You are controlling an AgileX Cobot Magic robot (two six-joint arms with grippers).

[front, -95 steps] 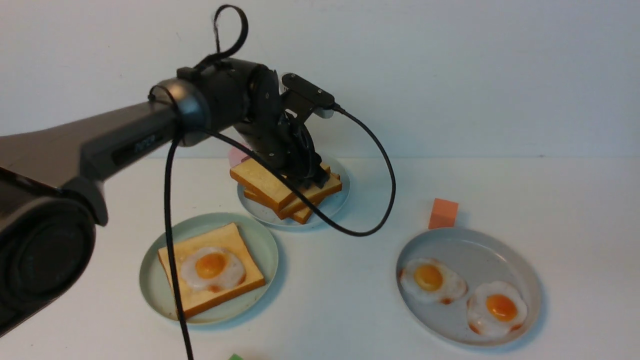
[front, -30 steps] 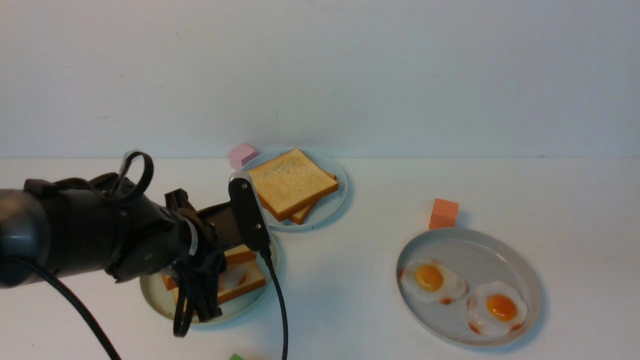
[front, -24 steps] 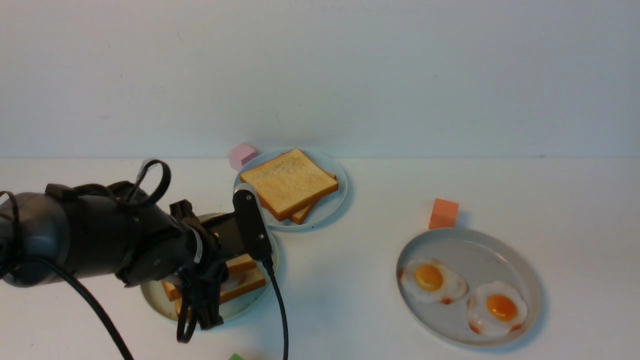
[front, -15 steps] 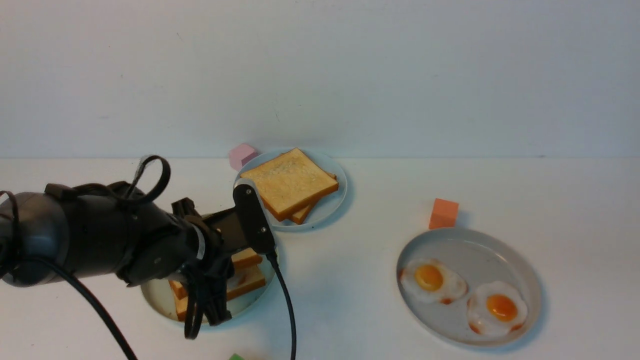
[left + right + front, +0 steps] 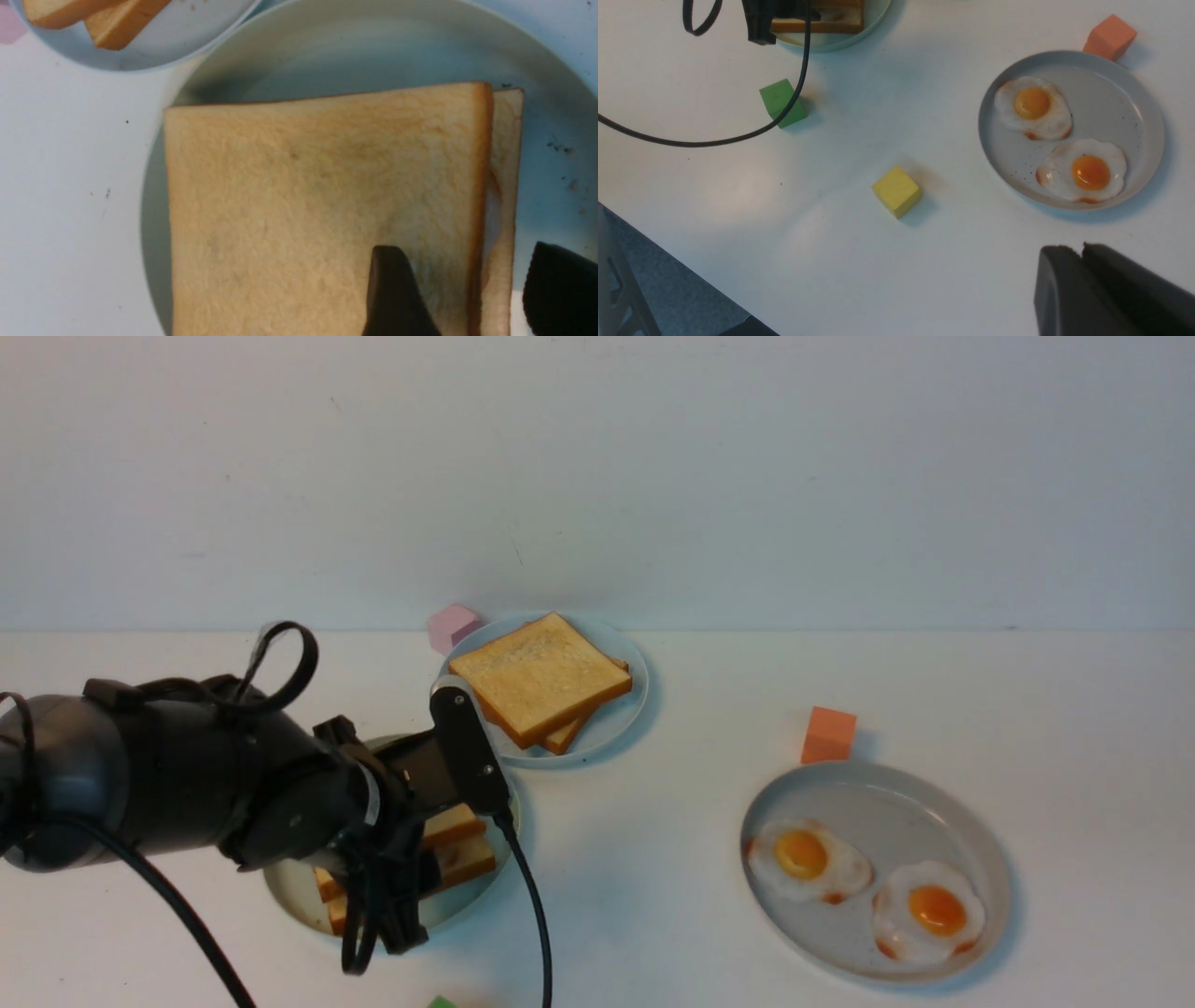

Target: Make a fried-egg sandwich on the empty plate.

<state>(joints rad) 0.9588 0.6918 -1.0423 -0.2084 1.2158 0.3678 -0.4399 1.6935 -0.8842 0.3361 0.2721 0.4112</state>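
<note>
The mint-green plate [image 5: 285, 896] holds the sandwich: a top toast slice [image 5: 303, 196] lies flat over a bottom slice [image 5: 508, 177], with a sliver of egg white [image 5: 490, 219] showing between them. The yolk is hidden. My left gripper [image 5: 465, 247] is low over the plate with its jaws apart, one finger [image 5: 392, 289] over the top slice, the other beyond the sandwich's edge. In the front view the left gripper [image 5: 392, 905] hides most of the sandwich [image 5: 462, 845]. My right gripper [image 5: 1080, 249] is shut and empty above the table's near side.
A pale-blue plate [image 5: 616, 719] with a stack of plain toast [image 5: 537, 677] stands behind the mint plate. A speckled grey plate [image 5: 878, 789] holds two fried eggs [image 5: 808, 859]. Pink [image 5: 451, 625], orange [image 5: 828, 735], green [image 5: 781, 102] and yellow [image 5: 896, 191] cubes lie around.
My left arm has carried a toast slice from the back stack to the mint plate and set it over the egg. Over the last second it shifted only slightly.
</note>
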